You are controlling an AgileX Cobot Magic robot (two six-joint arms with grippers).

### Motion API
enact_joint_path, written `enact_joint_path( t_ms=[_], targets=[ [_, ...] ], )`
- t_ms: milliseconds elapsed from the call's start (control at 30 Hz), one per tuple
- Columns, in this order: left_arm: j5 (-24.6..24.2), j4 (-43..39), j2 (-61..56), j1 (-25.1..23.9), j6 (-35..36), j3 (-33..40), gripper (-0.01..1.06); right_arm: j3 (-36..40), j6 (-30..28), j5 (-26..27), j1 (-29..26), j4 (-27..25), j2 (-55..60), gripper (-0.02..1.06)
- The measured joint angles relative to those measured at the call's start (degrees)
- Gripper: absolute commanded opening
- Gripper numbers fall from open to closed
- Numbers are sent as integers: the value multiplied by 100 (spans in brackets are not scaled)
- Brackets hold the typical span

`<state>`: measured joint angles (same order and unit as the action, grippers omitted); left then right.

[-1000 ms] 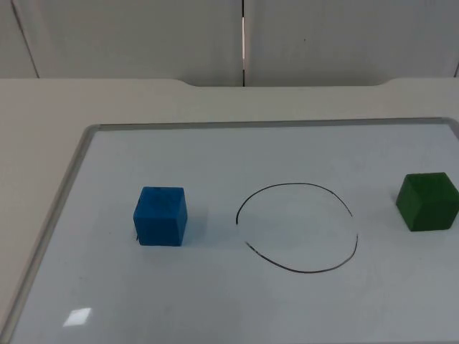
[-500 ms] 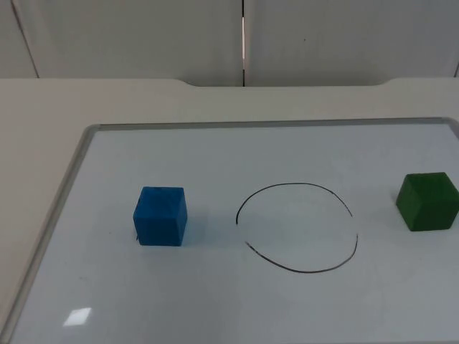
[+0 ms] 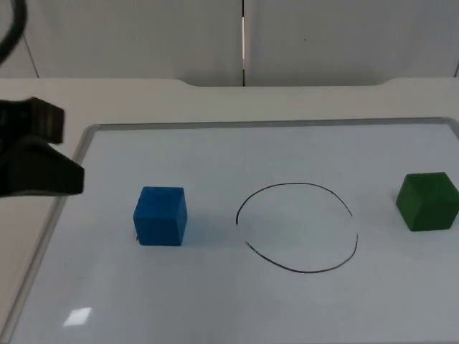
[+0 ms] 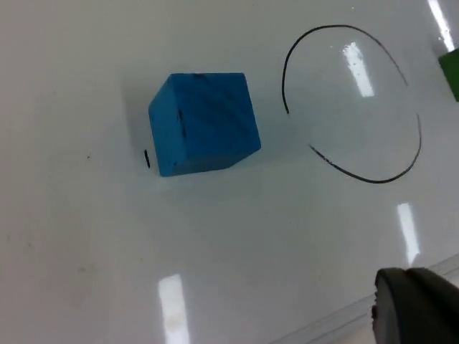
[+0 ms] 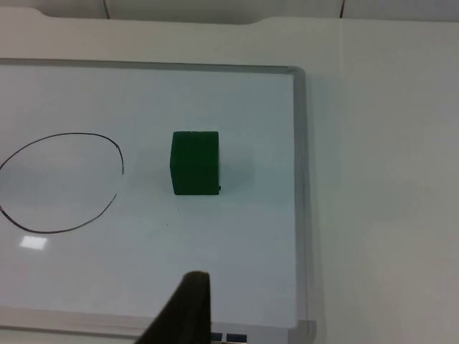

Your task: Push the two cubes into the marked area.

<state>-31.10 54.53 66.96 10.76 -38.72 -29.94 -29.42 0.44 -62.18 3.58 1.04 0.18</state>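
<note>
A blue cube (image 3: 160,215) sits on the whiteboard, left of a hand-drawn black circle (image 3: 297,227). A green cube (image 3: 428,201) sits to the right of the circle, near the board's right edge. Both cubes lie outside the line. My left gripper (image 3: 50,161) hangs over the board's left rim, left of the blue cube and apart from it. In the left wrist view the blue cube (image 4: 204,122) lies to the left of the circle (image 4: 351,100). My right gripper (image 5: 185,308) is well back from the green cube (image 5: 194,162), with the circle (image 5: 57,183) beyond it.
The whiteboard has a raised metal frame (image 3: 272,123) and lies on the white table top (image 3: 107,97). The grey partition wall (image 3: 323,36) closes off the far side. The frame's right rim (image 5: 301,186) runs close beside the green cube.
The left arm has come into the top view from the left and now hangs over the board's left rim. Neither cube has moved.
</note>
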Motion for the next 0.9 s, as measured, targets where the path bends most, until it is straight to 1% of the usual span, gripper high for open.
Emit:
enact_joint_path(
  t_ms=[100, 133, 167, 200, 300, 333, 500, 600, 700, 867, 900],
  targets=[
    [675, 49, 540, 521, 0, -77, 0, 0, 0, 0, 0, 0, 0, 105],
    [774, 63, 644, 580, 0, -98, 0, 0, 0, 0, 0, 0, 0, 105],
    [774, 63, 644, 580, 0, -98, 0, 0, 0, 0, 0, 0, 0, 105],
    [1047, 74, 963, 677, 0, -155, 0, 0, 0, 0, 0, 0, 0, 105],
    [1389, 87, 1531, 713, -24, -318, 0, 0, 0, 0, 0, 0, 0, 105],
    [1389, 87, 1531, 713, -24, -318, 0, 0, 0, 0, 0, 0, 0, 105],
    [1688, 87, 2265, 717, -45, -670, 0, 0, 0, 0, 0, 0, 0, 105],
    [1758, 87, 2478, 717, -84, -832, 0, 0, 0, 0, 0, 0, 0, 105],
    [1771, 96, 2711, 638, -121, -992, 0, 0, 0, 0, 0, 0, 0, 105],
    [1785, 96, 3247, 276, -158, -1199, 0, 0, 0, 0, 0, 0, 0, 105],
    [1785, 96, 3247, 276, -158, -1199, 0, 0, 0, 0, 0, 0, 0, 105]
  ],
)
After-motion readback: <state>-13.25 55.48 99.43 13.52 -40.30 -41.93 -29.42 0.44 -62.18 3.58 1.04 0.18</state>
